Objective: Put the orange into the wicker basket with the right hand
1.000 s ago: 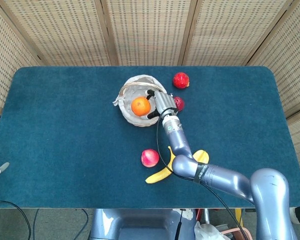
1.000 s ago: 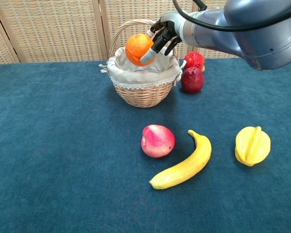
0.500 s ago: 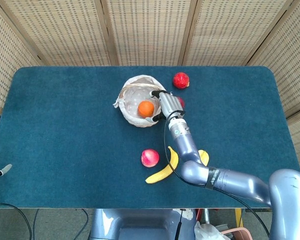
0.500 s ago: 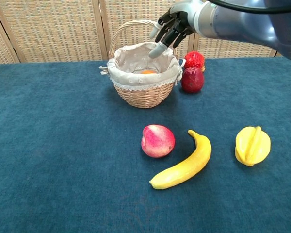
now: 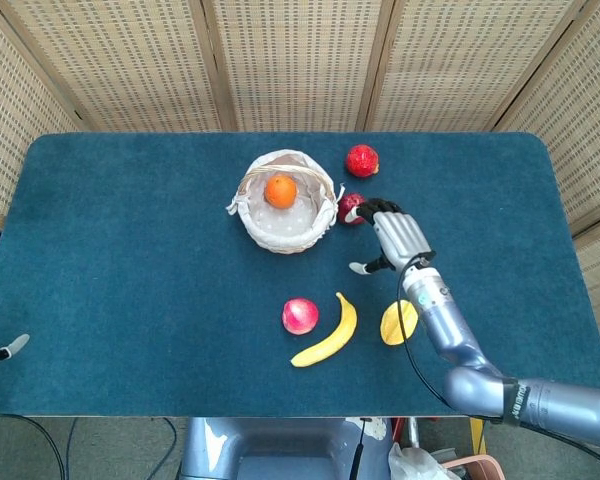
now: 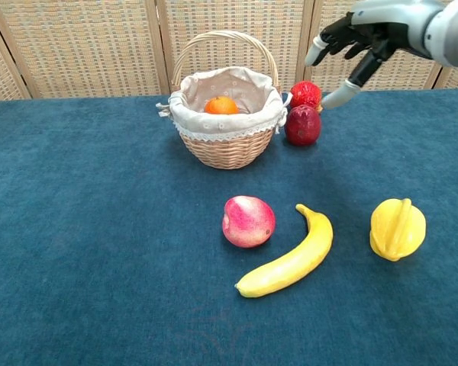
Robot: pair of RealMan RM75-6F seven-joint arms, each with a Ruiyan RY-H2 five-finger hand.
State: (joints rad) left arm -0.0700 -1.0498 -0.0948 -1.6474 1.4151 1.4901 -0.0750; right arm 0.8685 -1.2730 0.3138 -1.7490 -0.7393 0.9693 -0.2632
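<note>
The orange point(image 5: 280, 190) rests inside the wicker basket point(image 6: 227, 149), so placement appears complete. The right hand point(image 5: 393, 235) is empty with fingers spread, clear of the basket; only arm retraction appears to remain.

You have a matt, short-napped blue cloth covering the table point(image 6: 76, 229), felt-like and without any shine. The wicker basket point(image 6: 227, 149) at upper centre is woven cane, rough and ribbed, and its pale cloth liner point(image 6: 248, 85) ends in a lacy, scalloped edge. Inside it the orange point(image 6: 221, 105) looks finely dimpled and dull. Your right hand point(image 5: 392, 236) at centre right has a smooth grey shell that looks like plastic or painted metal, though the view cannot settle which, with black fingers point(image 6: 343, 30) tipped pale grey. The arm point(image 5: 540, 400) below it has a satiny metallic sheen. The banana point(image 6: 290, 263) and peach point(image 6: 248, 221) have smooth skins with a soft gloss. Behind, the screen panels point(image 5: 290, 60) are coarse woven cane in wooden frames.
</note>
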